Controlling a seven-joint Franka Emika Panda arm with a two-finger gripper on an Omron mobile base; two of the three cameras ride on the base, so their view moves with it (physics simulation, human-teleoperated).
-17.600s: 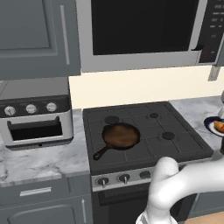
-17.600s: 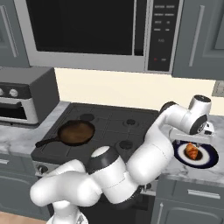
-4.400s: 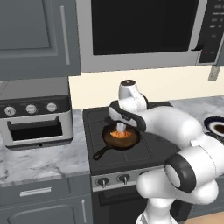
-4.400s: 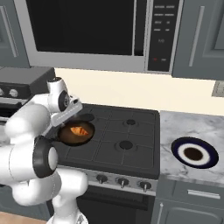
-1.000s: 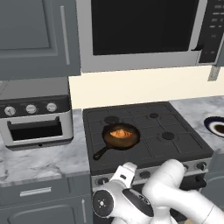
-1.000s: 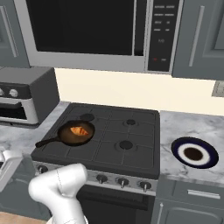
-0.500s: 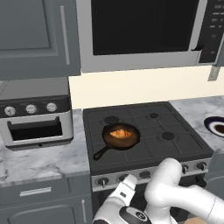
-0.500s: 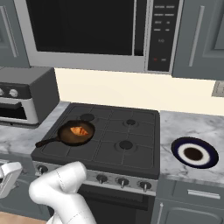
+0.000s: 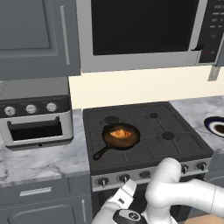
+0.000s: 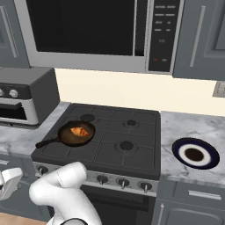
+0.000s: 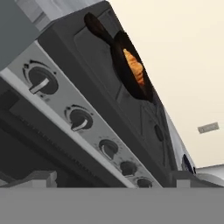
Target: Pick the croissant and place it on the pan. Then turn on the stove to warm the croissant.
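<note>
On the far left, a silver toaster oven (image 9: 36,114) sits on the marble counter (image 9: 41,159) beside the stove (image 9: 144,144), well out of the way of the work. Moving right, the pan (image 9: 120,136) rests on the front-left burner with its long black handle pointing out toward the front-left corner, and the croissant (image 9: 120,133) lies inside it, so the placing half of the task looks finished and the pan is where a flame would reach it. The croissant is a small, lumpy, golden-orange crescent, much smaller than the pan's brownish inside, sitting roughly in the middle and clear of the rim; from the hand view it shows as a bright orange streak (image 11: 133,66) against the dark skillet (image 11: 127,61). Below the grates runs the silver front panel with its row of dark knobs (image 11: 41,81), and the arm is folded low in front of it, the hand brought down to knob height, presumably to reach the control for the pan's burner. The gripper (image 10: 9,182) sits low at the left of the right base view, off the stove's front-left corner, with its jaws spread wide and nothing between them, touching no knob. Further right, the dark plate with a navy rim and a white ring inside it lies bare on the counter.
</note>
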